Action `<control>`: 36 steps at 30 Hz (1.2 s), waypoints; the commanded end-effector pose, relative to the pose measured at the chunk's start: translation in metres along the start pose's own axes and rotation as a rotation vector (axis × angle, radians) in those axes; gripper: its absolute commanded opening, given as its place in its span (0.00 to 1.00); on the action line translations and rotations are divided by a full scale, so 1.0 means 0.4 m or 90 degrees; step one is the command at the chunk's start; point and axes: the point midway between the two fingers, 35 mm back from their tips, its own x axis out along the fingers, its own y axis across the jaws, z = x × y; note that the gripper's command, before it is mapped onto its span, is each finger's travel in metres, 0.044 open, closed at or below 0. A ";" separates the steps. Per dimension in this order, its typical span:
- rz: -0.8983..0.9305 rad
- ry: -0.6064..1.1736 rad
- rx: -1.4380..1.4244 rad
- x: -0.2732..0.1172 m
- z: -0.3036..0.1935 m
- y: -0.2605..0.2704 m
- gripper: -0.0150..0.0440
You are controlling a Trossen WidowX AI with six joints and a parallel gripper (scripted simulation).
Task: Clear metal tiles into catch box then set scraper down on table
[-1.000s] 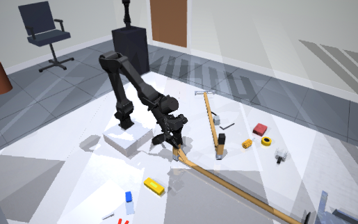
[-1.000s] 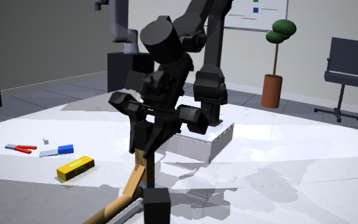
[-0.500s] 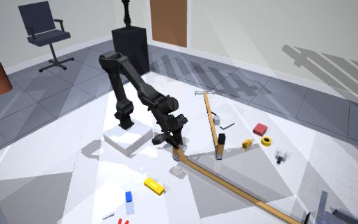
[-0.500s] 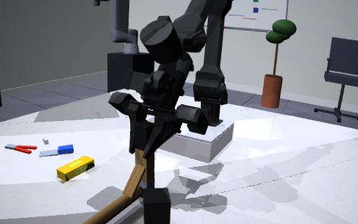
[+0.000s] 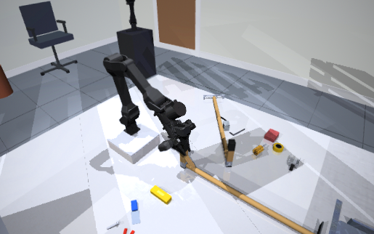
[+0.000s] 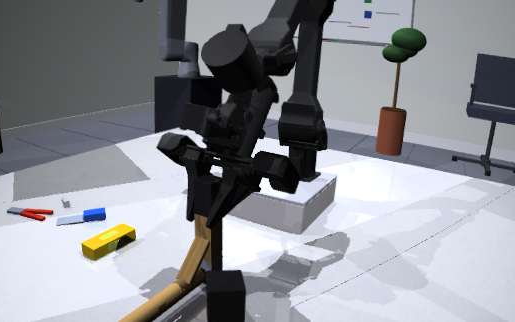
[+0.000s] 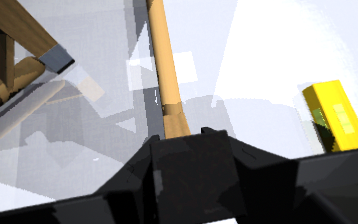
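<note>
My gripper (image 5: 184, 149) (image 6: 201, 220) (image 7: 180, 137) is shut on the black grip atop the upright wooden handle of the long scraper (image 5: 248, 200) (image 6: 158, 302) (image 7: 165, 65). The scraper's shaft runs low over the table from the handle's foot to the lower right in the top view. Its far end is at the frame edge beside grey metal parts (image 5: 336, 214), cut off there; I cannot tell plate from catch box. No metal tile can be made out. A second long tool (image 5: 218, 116) (image 7: 10, 80), with a wire-like wide head, lies behind.
A yellow block (image 5: 160, 194) (image 6: 108, 241) (image 7: 340, 115) lies near the scraper. A blue-handled knife (image 5: 134, 205) (image 6: 94, 215) and red pliers (image 6: 33, 213) lie beyond it. Opposite are a red block (image 5: 271, 135), yellow ring (image 5: 278, 147) and clamp (image 5: 293, 161).
</note>
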 end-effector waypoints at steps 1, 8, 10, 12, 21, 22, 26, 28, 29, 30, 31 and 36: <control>0.000 0.001 0.001 0.000 -0.002 -0.002 0.25; -0.001 0.001 0.001 0.005 -0.006 -0.006 0.25; -0.001 0.001 0.001 0.005 -0.007 -0.006 0.25; 0.000 0.003 0.001 0.003 -0.007 -0.004 0.30; 0.000 0.003 0.001 0.003 -0.007 -0.004 0.70; 0.000 0.003 0.001 0.003 -0.007 -0.004 0.74; 0.000 0.003 0.001 0.003 -0.007 -0.004 0.92; 0.000 0.003 0.001 0.000 -0.004 -0.003 1.00; 0.000 0.003 0.001 -0.005 0.000 -0.003 1.00; 0.000 0.003 0.001 -0.010 0.004 -0.003 1.00; 0.000 0.003 0.001 -0.015 0.008 -0.003 1.00; 0.000 0.003 0.001 -0.044 0.029 -0.002 1.00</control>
